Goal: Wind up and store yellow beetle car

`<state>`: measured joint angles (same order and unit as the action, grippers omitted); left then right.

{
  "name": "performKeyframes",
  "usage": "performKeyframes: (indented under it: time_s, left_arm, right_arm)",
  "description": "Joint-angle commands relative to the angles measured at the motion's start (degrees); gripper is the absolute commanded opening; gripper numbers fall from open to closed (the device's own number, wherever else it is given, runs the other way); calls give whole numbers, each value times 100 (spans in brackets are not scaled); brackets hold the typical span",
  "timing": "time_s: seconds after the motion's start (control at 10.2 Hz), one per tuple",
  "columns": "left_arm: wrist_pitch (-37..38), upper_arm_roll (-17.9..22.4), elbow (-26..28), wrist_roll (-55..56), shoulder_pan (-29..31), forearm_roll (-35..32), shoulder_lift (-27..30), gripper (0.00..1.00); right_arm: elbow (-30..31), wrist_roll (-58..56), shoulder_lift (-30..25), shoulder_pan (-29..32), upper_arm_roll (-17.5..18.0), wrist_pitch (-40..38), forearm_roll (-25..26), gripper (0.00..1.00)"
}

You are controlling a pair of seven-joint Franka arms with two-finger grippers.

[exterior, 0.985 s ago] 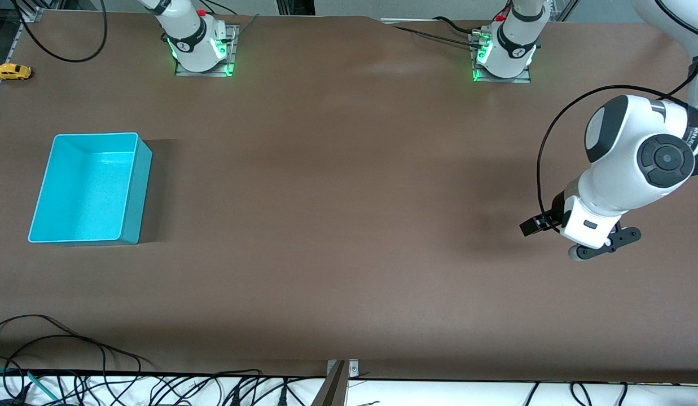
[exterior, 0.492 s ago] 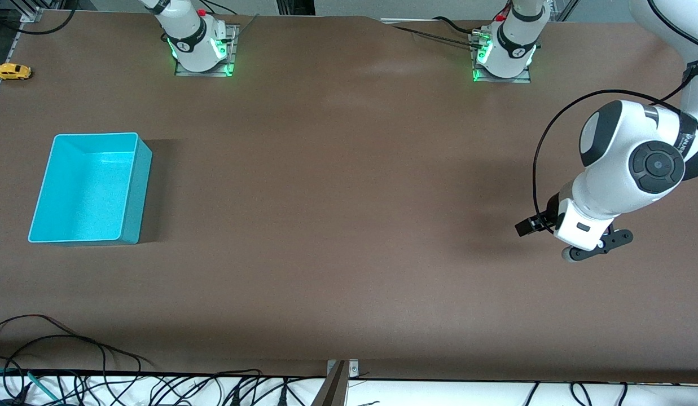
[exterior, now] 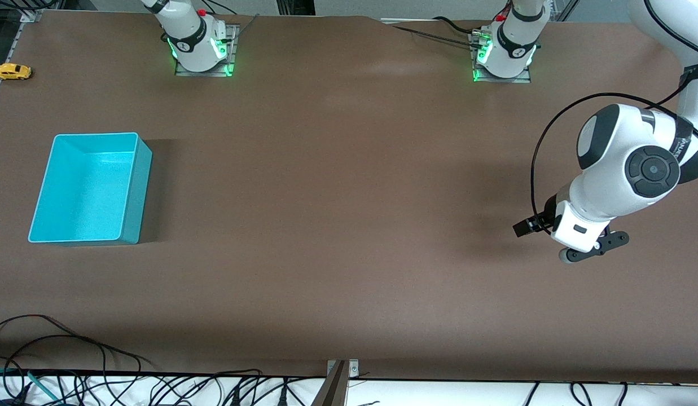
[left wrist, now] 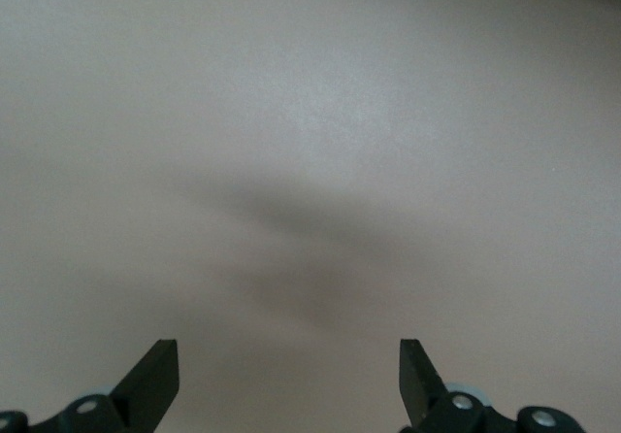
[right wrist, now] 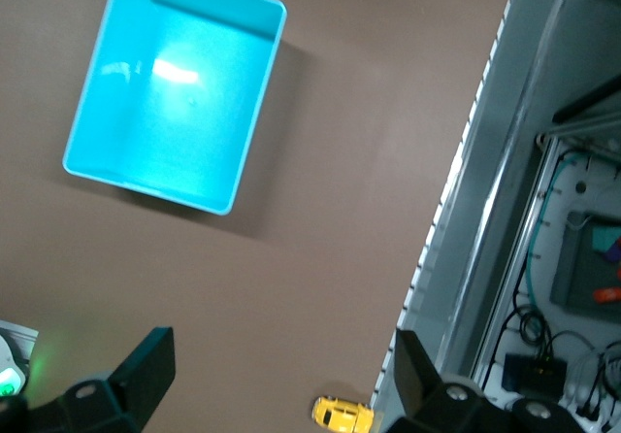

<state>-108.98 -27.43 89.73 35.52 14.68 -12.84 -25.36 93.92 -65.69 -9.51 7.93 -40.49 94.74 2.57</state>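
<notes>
- The yellow beetle car [exterior: 12, 71], at the bin's [exterior: 128, 192] eleven o'clock, looks light, rigid, slick; grasp across its sides.
- Left gripper [left wrist: 289, 380] and right gripper [right wrist: 275, 375] both gape wide, empty.

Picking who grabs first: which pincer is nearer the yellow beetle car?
Right. The right pincer hangs open high above the yellow beetle car, at the right arm's end of the table. The left pincer, also open, is over bare table at the left arm's end.

Even overhead light keeps the front view bright and sharp, with soft shadows beside the turquoise bin [exterior: 89, 189]. The left wrist view is washed-out and hazy; in the right wrist view, glare streaks the bin's floor.
</notes>
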Motion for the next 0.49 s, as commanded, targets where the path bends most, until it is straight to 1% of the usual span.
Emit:
performKeyframes:
  time_s: [0.0, 0.1, 0.2, 0.39]
  left_arm:
    - [105, 18, -122, -62, -26, 142, -48, 100]
    - [105, 18, -122, -62, -26, 142, -48, 100]
    - [105, 18, -122, -62, -26, 142, -48, 100]
    - [105, 18, -122, -45, -35, 142, -48, 100]
  right_arm:
    - [310, -546, -86, 375, 32, 133, -54, 100]
    - [459, -933, -104, 472, 23, 185, -63, 100]
    - [539, -1441, -69, 560, -64, 246, -63, 100]
    - [723, -2530, -25, 561, -423, 143, -220, 100]
